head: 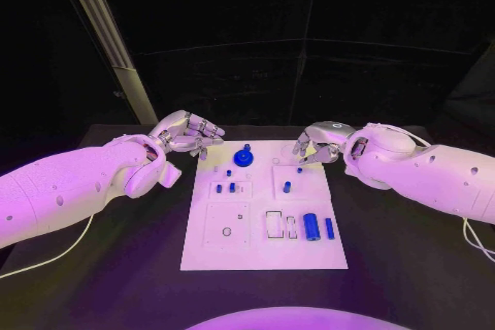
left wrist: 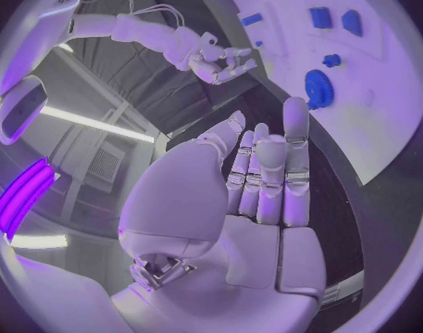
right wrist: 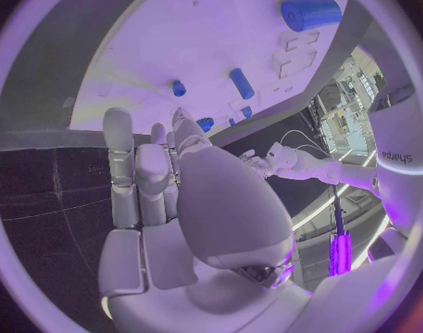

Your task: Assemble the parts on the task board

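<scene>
The white task board (head: 258, 251) lies in the middle of the black table. A blue gear (head: 243, 157) stands at its far edge, several small blue pegs (head: 232, 187) sit in the middle rows, and a blue cylinder (head: 310, 226) and a blue bar (head: 329, 228) lie at the near right. My left hand (head: 191, 137) hovers off the board's far left corner, fingers straight and empty (left wrist: 258, 185), with the gear (left wrist: 318, 87) just beyond them. My right hand (head: 317, 145) hovers over the far right corner, holding nothing (right wrist: 174, 192).
Black table (head: 413, 244) surrounds the board on all sides. A pale post (head: 119, 58) rises behind the table's far left. My right hand (left wrist: 215, 55) also shows in the left wrist view across the board.
</scene>
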Available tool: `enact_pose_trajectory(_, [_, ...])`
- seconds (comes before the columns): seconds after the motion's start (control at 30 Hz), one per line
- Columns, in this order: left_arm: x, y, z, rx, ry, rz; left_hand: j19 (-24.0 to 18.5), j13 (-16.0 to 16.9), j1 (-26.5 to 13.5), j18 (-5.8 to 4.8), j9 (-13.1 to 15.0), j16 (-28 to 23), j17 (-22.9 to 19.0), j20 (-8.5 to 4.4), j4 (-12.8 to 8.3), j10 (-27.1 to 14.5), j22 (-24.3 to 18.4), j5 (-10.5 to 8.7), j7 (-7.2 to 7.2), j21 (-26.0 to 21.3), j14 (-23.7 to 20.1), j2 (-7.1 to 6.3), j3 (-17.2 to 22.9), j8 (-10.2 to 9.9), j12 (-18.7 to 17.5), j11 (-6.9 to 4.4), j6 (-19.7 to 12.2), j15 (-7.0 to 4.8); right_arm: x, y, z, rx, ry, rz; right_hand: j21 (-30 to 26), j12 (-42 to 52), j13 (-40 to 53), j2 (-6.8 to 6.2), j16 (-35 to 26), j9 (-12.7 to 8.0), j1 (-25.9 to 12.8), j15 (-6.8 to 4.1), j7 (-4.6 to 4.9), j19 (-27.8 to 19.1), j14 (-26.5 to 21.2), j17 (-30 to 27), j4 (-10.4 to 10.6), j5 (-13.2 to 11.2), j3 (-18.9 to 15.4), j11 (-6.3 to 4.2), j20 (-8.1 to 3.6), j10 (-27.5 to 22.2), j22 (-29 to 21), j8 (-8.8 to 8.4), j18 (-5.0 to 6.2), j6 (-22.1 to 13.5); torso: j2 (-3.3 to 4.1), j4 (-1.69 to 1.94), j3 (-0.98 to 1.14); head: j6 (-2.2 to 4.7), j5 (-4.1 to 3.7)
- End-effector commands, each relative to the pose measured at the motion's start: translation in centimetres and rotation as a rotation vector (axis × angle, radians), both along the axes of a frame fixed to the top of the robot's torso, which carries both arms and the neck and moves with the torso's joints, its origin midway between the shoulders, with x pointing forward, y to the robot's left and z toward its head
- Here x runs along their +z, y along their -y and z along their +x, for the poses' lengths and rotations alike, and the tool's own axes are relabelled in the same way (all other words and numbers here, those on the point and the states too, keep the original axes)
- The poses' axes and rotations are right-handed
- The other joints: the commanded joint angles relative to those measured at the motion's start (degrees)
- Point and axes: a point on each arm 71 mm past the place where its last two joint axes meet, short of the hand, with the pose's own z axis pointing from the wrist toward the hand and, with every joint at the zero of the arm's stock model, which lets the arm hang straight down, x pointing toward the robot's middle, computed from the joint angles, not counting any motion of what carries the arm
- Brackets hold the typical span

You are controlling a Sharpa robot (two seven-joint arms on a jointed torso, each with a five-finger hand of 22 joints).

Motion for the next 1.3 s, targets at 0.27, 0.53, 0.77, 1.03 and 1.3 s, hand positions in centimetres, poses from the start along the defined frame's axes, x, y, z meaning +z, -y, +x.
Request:
enact_pose_trajectory(0.27, [0.6,-0.2,-0.2,0.065,-0.070,-0.281,-0.76,-0.13,0.14,0.40,-0.08,-2.19,-3.40,-0.07,0.05,0.86,-0.77,0.15,0.02,-1.22,-1.75,0.48,0.99,0.68,0.62,-0.22,0.97,-0.14,-0.9,-0.4,-0.8,0.022,0.034,-0.194,-0.14,-1.94,-2.82,-1.42,0.04,-0.04,-0.14,0.64,0.51,0.67,0.62,0.36,0.03,-0.31,1.42,0.98,0.47,-0.32,0.27,-1.32,0.35,-0.06,0.11,0.04,0.03,0.06,-0.89])
enact_pose_trajectory(0.53, [0.5,-0.5,-0.2,0.080,-0.071,-0.282,-0.80,-0.16,0.22,0.39,-0.08,-2.50,-3.87,-0.10,-0.02,0.92,-0.89,0.15,0.01,-1.40,-1.96,0.45,1.13,0.75,0.67,-0.23,1.05,-0.16,-1.0,-0.8,-1.3,0.044,0.030,-0.195,-0.17,-2.52,-4.04,-1.73,0.18,0.00,-0.10,0.73,0.60,0.67,0.68,0.51,-0.09,-0.04,2.42,1.09,0.58,-0.30,0.25,-1.76,0.38,0.01,0.11,0.00,0.04,-0.11,-0.74])
enact_pose_trajectory(0.77, [0.4,-0.8,0.0,0.093,-0.073,-0.277,-0.83,-0.19,0.28,0.39,-0.09,-2.74,-4.26,-0.11,-0.08,0.97,-0.97,0.15,0.00,-1.53,-2.13,0.43,1.24,0.80,0.72,-0.24,1.10,-0.18,-1.0,-1.0,-1.4,0.052,0.008,-0.179,-0.15,-2.90,-5.13,-1.96,0.29,0.06,-0.48,0.79,0.73,0.68,0.70,0.63,0.06,0.38,3.47,1.23,0.66,-0.08,0.30,-2.05,0.38,0.31,0.14,0.02,-0.01,-0.23,-0.84])
enact_pose_trajectory(1.03, [0.4,-0.8,0.0,0.096,-0.075,-0.275,-0.84,-0.21,0.30,0.39,-0.10,-2.86,-4.46,-0.12,-0.09,0.98,-1.00,0.15,0.01,-1.58,-2.20,0.45,1.30,0.81,0.73,-0.24,1.11,-0.18,-1.4,-1.1,-1.3,0.053,-0.023,-0.172,0.16,-3.17,-6.67,-2.05,0.46,0.11,-0.50,0.74,0.67,0.87,0.73,0.81,0.01,0.31,5.87,1.15,0.63,0.78,0.73,-2.40,0.33,0.96,0.13,0.05,-0.06,-0.43,-0.87])
enact_pose_trajectory(1.3, [0.3,-0.9,0.0,0.098,-0.080,-0.273,-0.86,-0.23,0.34,0.39,-0.10,-2.99,-4.64,-0.13,-0.11,0.98,-1.06,0.15,0.02,-1.66,-2.29,0.45,1.37,0.83,0.74,-0.24,1.12,-0.18,-2.2,-1.0,-1.2,0.046,-0.052,-0.185,1.00,-3.34,-7.96,-1.86,0.72,0.20,-0.42,0.60,0.47,1.39,0.77,1.08,-0.14,-0.74,8.94,0.94,0.53,1.76,1.90,-2.54,0.16,1.93,0.13,0.04,-0.04,-0.58,-0.79])
